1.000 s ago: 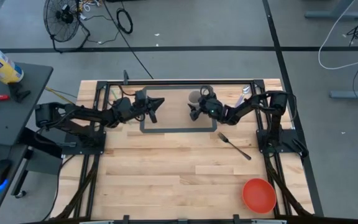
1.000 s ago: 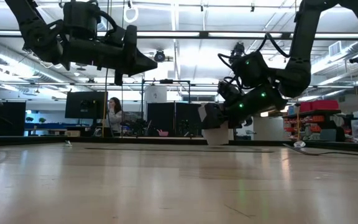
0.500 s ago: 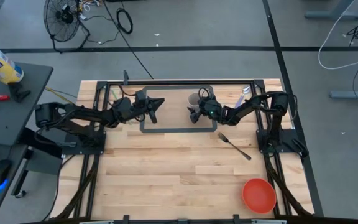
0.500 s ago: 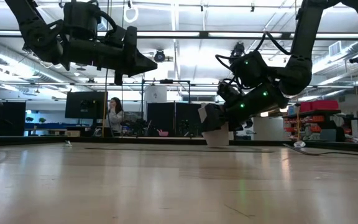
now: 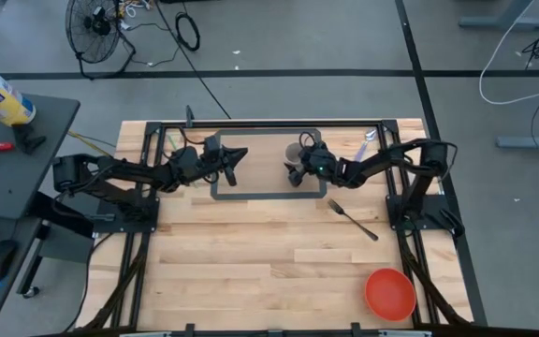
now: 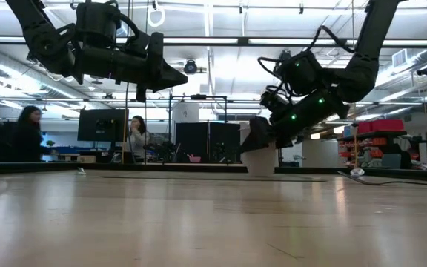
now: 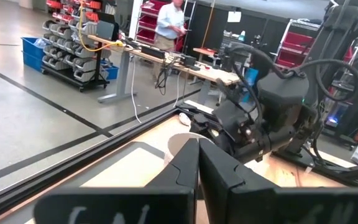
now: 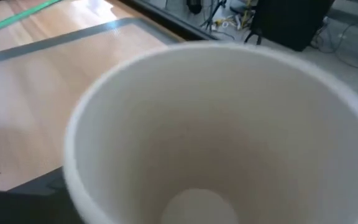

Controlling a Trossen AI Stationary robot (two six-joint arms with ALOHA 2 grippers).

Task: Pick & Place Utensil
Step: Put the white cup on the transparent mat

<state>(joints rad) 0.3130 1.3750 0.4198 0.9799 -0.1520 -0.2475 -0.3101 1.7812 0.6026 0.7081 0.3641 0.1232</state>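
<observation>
A pale cup stands upright on the table inside a grey tape rectangle. It shows in the low view, and its open mouth fills the right wrist view. My right gripper is at the cup, hanging over its upper part. A dark metal fork lies flat on the wood to the right, nearer the table's near edge. My left gripper hovers shut above the rectangle's left end, touching nothing. Its fingers point at the cup. My right gripper is wide open around the cup's upper wall near the rim, coming at it slantwise from above and from the table's right. The cup hides the fingers in the wrist view, but they are not gripping it. The cup's base rests on the table, upright.
A red bowl sits near the table's near right corner. A small pale object lies by the far right frame post. The grey tape rectangle marks the far middle of the table. Bare wood fills the near half.
The cup, tilted and just off the table a second ago, has come down and now stands upright on its base. My right gripper has shifted slightly toward the table's right and tipped upward with it.
</observation>
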